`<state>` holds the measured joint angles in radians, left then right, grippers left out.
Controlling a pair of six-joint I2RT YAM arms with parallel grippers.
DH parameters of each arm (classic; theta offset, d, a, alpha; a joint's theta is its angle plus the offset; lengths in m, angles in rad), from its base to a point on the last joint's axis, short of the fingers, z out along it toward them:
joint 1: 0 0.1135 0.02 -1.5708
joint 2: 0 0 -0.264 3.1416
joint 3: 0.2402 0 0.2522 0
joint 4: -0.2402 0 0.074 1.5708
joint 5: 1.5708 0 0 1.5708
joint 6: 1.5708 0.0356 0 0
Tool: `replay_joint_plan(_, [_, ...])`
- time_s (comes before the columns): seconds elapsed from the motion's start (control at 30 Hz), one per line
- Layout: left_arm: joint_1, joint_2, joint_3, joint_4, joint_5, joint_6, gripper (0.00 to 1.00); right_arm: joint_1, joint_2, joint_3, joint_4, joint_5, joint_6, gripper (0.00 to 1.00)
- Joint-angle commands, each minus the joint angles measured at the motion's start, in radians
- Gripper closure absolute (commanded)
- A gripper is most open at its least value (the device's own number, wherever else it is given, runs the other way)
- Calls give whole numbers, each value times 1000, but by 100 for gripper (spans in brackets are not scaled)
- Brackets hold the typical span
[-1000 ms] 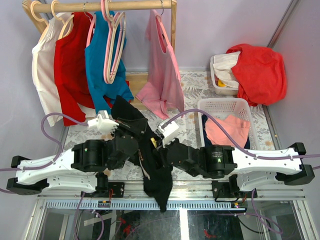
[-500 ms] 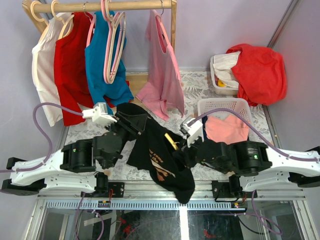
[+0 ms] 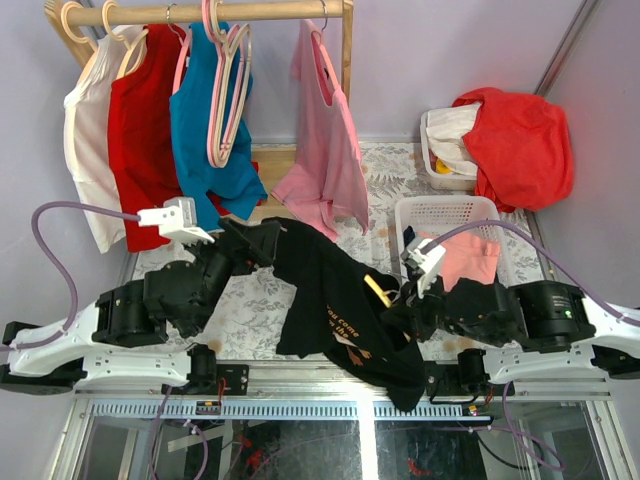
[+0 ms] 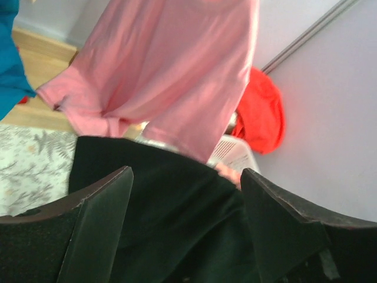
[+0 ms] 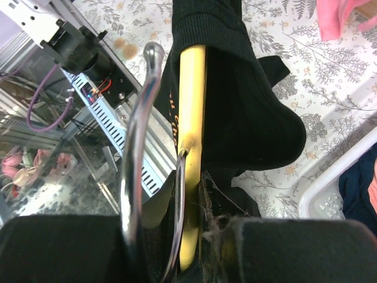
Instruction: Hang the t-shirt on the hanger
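Observation:
The black t-shirt [image 3: 320, 290] is draped over the yellow hanger [image 3: 378, 290] and stretches from the table's middle down past the front edge. My right gripper [image 3: 397, 308] is shut on the hanger [image 5: 192, 118] just beside its metal hook [image 5: 140, 147], with the t-shirt's collar [image 5: 235, 88] around the yellow arm. In the right wrist view the gripper [image 5: 189, 175] pinches the yellow plastic. My left gripper [image 3: 252, 240] stands at the shirt's upper left end. Its jaws [image 4: 185, 172] are wide open with black cloth [image 4: 171, 212] lying loose between and beyond them.
A wooden rack at the back carries a teal shirt [image 3: 205, 130], pink hangers [image 3: 225, 90] and a pink shirt [image 3: 325, 150]. A white basket [image 3: 445, 208] with clothes stands right of the right gripper. A bin under red cloth [image 3: 515, 135] sits at the back right.
My left gripper opened and let go of the t-shirt while drawing back to the left. The right arm carried the hanger to the right, pulling the shirt out longer.

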<state>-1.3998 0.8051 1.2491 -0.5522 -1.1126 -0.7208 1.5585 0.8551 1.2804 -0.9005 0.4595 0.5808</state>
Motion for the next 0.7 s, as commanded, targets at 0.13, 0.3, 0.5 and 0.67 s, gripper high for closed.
replay_joint_plan(0.13, [3,-182,-228,142,116,232,21,4,-147,-34,8,-111,14,100])
replay_joint_plan(0.3, [4,-169,-296,195,162,281,13,4,-193,-6,-3,-148,22,100])
replay_joint_plan(0.5, [4,-172,-395,392,268,385,3,4,-194,51,-12,-177,16,100])
replay_joint_plan(0.67, [5,-134,-391,381,243,399,0,5,-189,98,-22,-182,5,100])
